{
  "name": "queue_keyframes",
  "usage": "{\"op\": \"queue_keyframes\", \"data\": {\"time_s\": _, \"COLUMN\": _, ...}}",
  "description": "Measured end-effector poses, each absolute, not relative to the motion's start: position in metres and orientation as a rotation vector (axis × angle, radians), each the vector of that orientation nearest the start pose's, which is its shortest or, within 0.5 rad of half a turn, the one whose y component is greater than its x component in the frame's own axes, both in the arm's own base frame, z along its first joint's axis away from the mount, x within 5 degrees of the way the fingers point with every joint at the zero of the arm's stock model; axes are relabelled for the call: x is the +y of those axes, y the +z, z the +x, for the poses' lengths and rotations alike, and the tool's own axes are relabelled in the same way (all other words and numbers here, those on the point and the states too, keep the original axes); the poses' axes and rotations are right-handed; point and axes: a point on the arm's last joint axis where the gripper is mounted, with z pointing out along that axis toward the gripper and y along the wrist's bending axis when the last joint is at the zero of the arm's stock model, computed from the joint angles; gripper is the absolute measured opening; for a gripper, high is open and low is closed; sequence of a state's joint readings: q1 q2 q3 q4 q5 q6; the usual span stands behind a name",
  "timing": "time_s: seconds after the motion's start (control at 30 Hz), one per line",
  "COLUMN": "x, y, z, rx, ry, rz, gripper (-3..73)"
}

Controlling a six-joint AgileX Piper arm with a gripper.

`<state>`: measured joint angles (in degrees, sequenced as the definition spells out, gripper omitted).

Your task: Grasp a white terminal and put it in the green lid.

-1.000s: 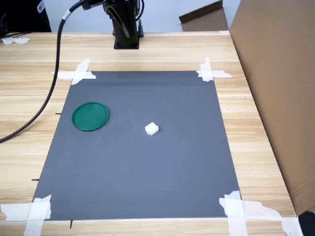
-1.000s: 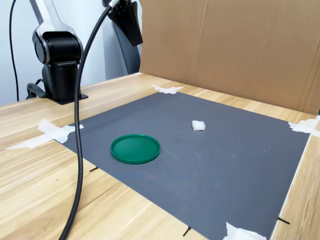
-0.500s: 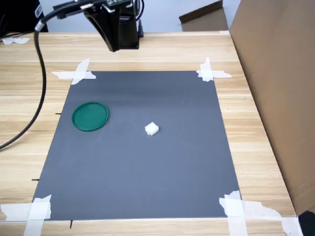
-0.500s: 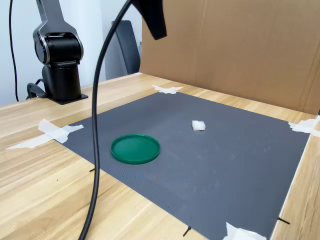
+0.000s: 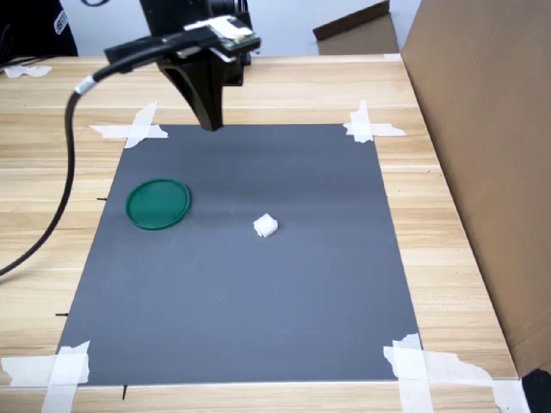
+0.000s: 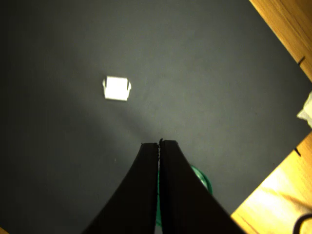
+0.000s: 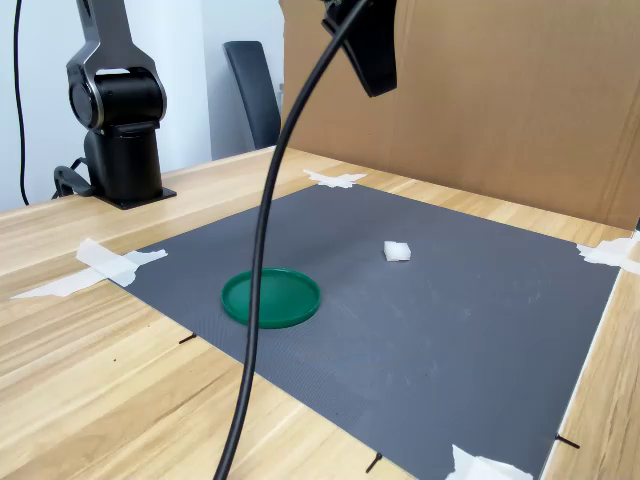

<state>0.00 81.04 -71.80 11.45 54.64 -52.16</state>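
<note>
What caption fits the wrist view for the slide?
Shut gripper high over the grey mat, terminal ahead, lid partly hidden behind the fingers.

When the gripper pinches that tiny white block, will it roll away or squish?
Probably neither. The white terminal looks blocky with flat sides, so it should sit, not roll. It looks like hard plastic, likely stiff and very light, so shut fingers could flick it aside.

3 cameras on 1 grey mat (image 5: 241, 292)
First exterior looks down steeply; second low, sidelong; wrist close overhead.
</note>
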Motion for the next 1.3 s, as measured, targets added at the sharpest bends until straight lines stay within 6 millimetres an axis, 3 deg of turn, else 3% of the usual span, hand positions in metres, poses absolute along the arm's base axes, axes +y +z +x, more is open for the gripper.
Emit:
{"op": "queue_keyframes", "data": {"time_s": 0.1, "x": 0.036, "y": 0.331, "z": 0.297, "rx": 2.317, "ry": -0.089, "rz": -1.126, "gripper": -2.8}}
{"op": "queue_keyframes", "data": {"time_s": 0.4, "x": 0.047, "y": 0.344, "z": 0.315, "rx": 2.314, "ry": -0.023, "rz": -1.115, "gripper": -2.8}}
{"op": "queue_keyframes", "data": {"time_s": 0.6, "x": 0.079, "y": 0.333, "z": 0.312, "rx": 2.299, "ry": -0.019, "rz": -1.302, "gripper": -2.8}}
{"op": "queue_keyframes", "data": {"time_s": 0.83, "x": 0.084, "y": 0.323, "z": 0.322, "rx": 2.295, "ry": -0.008, "rz": -1.299, "gripper": -2.8}}
{"op": "queue_keyframes", "data": {"time_s": 1.1, "x": 0.104, "y": 0.300, "z": 0.325, "rx": 2.322, "ry": -0.042, "rz": -1.466, "gripper": -2.8}}
{"op": "queue_keyframes", "data": {"time_s": 1.3, "x": 0.102, "y": 0.295, "z": 0.326, "rx": 2.349, "ry": -0.075, "rz": -1.489, "gripper": -2.4}}
